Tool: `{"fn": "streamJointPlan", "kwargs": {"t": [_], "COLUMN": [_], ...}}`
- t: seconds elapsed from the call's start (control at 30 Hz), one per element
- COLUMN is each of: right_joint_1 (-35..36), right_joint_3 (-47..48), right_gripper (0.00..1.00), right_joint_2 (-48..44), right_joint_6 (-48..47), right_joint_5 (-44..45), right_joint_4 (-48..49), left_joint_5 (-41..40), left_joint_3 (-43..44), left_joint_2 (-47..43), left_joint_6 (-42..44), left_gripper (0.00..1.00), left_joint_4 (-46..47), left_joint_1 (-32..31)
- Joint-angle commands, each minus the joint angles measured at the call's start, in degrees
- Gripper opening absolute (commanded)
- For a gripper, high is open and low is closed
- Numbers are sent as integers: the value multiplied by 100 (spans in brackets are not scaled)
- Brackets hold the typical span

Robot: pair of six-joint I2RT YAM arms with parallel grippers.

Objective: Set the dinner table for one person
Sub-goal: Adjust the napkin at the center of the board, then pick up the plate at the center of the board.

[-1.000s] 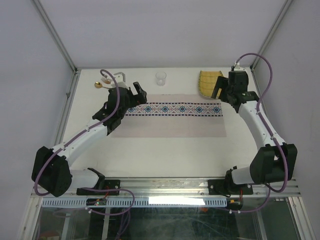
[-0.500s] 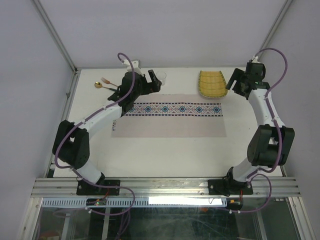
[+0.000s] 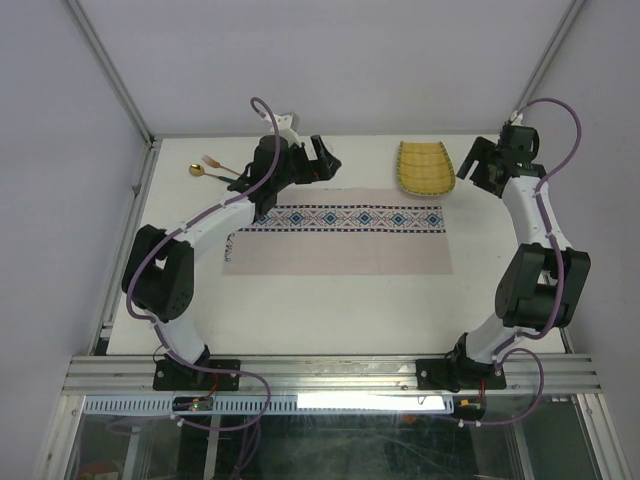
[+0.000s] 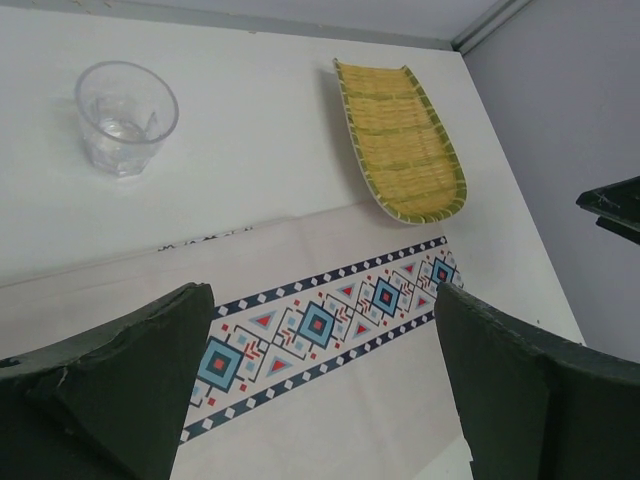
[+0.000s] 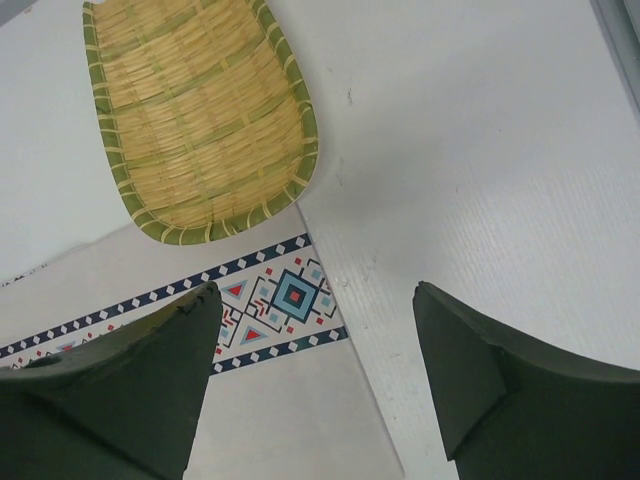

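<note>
Tray (image 3: 425, 168) sits on the dinner table (image 3: 340, 300) right at the far right corner of the placemat (image 3: 340, 250), long axis pointing away from it. Pretty sure the right gripper (image 5: 315, 298) is closest, jaws wide and empty; the left gripper (image 4: 322, 295), also wide, hovers nearer the glass (image 4: 125, 118).

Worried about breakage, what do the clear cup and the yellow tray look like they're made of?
The cup: clear glass or hard plastic, glossy, see-through with bright glints. The tray: woven bamboo or straw, matte, visible strips, green-bound rim.

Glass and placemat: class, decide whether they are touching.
Apart. The left wrist view shows a strip of bare dinner table between the glass and the placemat's edge.
</note>
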Motion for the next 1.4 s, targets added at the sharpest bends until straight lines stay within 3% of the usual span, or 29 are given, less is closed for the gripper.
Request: {"fn": "streamJointPlan", "kwargs": {"t": [0.0,0.13,0.67,0.83,1.37], "right_joint_1": [-81,-84,-344,-532,-648], "right_joint_3": [294,126,1294,1901,2818], "right_gripper": [80,82,79,76,71], "right_joint_2": [-37,-141,1500,2079,3248], "right_joint_6": [-59,-51,-5,-15,-3], "right_joint_5": [-109,-93,-206,-478,-1510], "right_joint_4": [163,315,256,196,601], "left_joint_5": [560,752,1142,1171,1323], "left_joint_3": [179,157,1369,1546,3265], "left_joint_2": [82,195,1375,1669,3172], "left_joint_6": [-85,-162,-110,-75,-138], "left_gripper": [96,96,94,95,94], "left_joint_4": [502,684,624,746,565], "left_joint_1": [-64,-99,-269,-289,-298]}}
